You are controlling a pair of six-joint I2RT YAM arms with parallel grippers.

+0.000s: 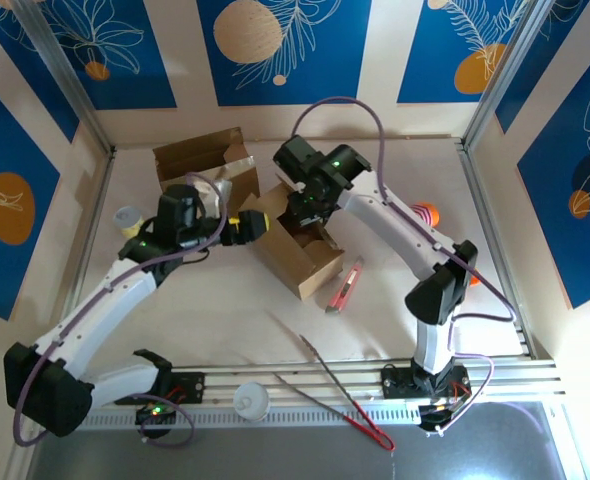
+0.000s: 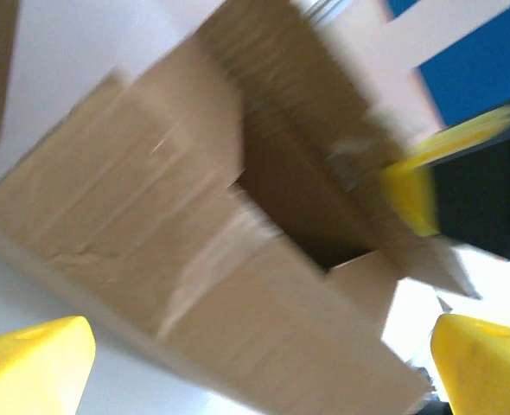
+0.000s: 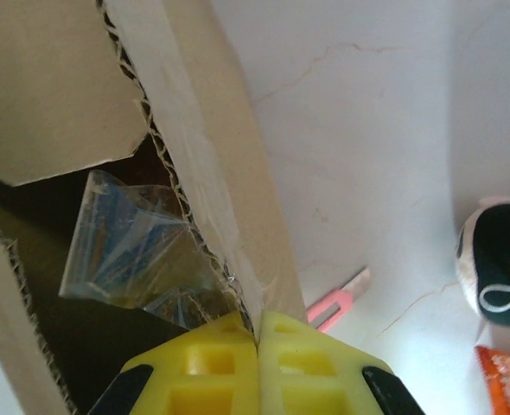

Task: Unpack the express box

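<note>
A: The box [image 1: 300, 255] sits in the middle of the desk [image 1: 225, 320], flaps up and top open, with both arms at it.

B: The left tool [image 1: 247, 225] is at the box's left end, released, fingers spread wide. Its own camera has the yellow fingertips [image 2: 30, 363] low in the two corners and the box [image 2: 194, 259] ahead between them, not touching. That picture is blurred.

A: The right tool [image 1: 300, 210] hangs over the box's far edge. Up close, that tool [image 3: 258, 333] is clenched, fingertips together.

B: The torn edge of the box wall [image 3: 212, 173] runs right down to where those tips meet. Whether the card is actually pinched, I can't tell.

A: Inside the box, there's a crumpled clear plastic bag [image 3: 134, 251] lying in the dark hollow just left of that wall.

B: A pink cutter [image 1: 344, 285] lies just right of the box, apart from it. The right wrist camera catches it [image 3: 337, 304] beyond the wall.

A: Nearer the arm bases than the box are long tongs [image 1: 340, 385] with red handle ends. A white cup [image 1: 252, 400] is on the rail beside them.

B: Behind the box to the left stands a second carton [image 1: 200, 155], open. A small paper cup [image 1: 127, 218] is well to the box's left.
</note>
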